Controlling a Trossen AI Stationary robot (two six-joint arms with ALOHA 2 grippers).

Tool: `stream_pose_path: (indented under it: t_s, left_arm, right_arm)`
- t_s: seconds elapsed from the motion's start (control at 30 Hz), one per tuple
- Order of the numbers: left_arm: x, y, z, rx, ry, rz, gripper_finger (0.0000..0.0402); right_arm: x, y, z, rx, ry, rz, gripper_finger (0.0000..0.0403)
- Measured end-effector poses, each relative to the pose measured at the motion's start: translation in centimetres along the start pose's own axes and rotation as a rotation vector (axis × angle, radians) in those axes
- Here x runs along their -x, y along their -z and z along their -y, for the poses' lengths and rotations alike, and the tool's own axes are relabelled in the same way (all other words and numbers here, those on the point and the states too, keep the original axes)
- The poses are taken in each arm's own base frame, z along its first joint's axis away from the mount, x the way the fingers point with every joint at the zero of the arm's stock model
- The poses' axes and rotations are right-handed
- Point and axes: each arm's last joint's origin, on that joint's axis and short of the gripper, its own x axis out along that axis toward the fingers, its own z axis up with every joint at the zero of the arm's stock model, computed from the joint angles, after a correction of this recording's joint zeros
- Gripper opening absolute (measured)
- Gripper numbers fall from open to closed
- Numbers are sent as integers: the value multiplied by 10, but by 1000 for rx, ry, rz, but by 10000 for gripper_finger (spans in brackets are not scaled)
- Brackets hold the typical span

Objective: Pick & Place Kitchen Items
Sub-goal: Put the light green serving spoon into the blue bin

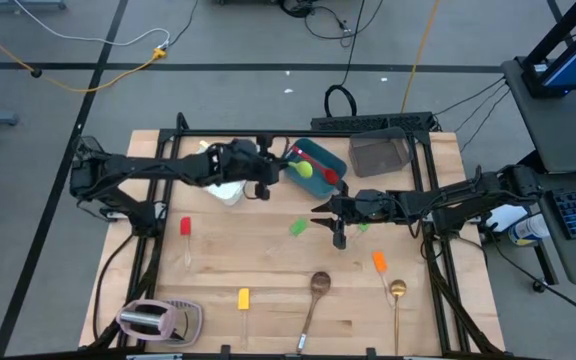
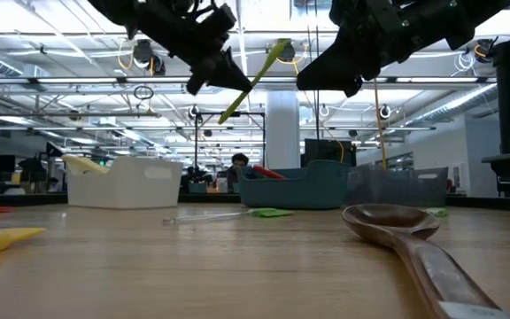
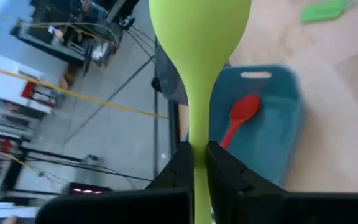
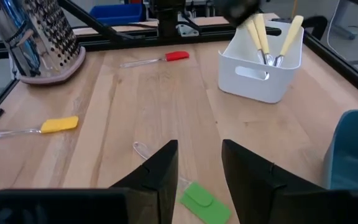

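My left gripper (image 1: 270, 178) is shut on a lime-green spoon (image 3: 199, 37) and holds it in the air beside the teal tub (image 1: 320, 160). A red spoon (image 3: 238, 118) lies in that tub. In the low view the green spoon (image 2: 255, 80) slants, bowl uppermost. My right gripper (image 4: 197, 168) is open and empty, high above the table near its middle (image 1: 328, 218). A green spatula (image 4: 201, 202) lies flat on the wood below its fingers. My left gripper pinches the green spoon's handle (image 3: 197, 158) between its two fingers. The spoon runs across the fingers, its bowl (image 3: 199, 25) sticking out past the fingertips toward the teal tub. It is lifted clear of the table and tilted, bowl end higher (image 2: 280, 49).
On the table lie a red spatula (image 1: 185, 228), a yellow spatula (image 1: 243, 298), a wooden spoon (image 1: 318, 285), an orange spatula (image 1: 379, 262) and a gold spoon (image 1: 397, 291). The white tub (image 4: 260, 68) holds cream-handled knives. A smoky-grey tub (image 1: 380, 155) stands far right, the grater (image 1: 148, 320) near left.
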Motion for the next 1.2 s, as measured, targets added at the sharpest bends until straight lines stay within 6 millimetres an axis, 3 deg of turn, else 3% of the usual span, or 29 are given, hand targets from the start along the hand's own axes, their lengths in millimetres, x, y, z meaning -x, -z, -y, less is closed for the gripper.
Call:
stream_pose_path:
  t_s: [0.23,0.33,0.47,0.67,0.93,1.2]
  left_arm:
    - [-45,27,11,-98,-4,-56,13]
    - [-66,30,20,-203,-73,-186,13]
    - [-85,19,17,-325,-84,-292,7]
    - [-117,12,32,-490,-24,-390,19]
    - [-137,27,54,-546,74,-459,17]
    - [-139,31,59,-502,95,-481,65]
  right_arm:
    - [0,-1,0,-1,2,6,116]
    - [0,-1,0,-1,1,7,116]
    - [0,-1,0,7,1,7,116]
    - [0,0,0,11,2,-4,116]
    - [0,5,1,17,7,-47,116]
    - [1,21,3,-3,10,-69,116]
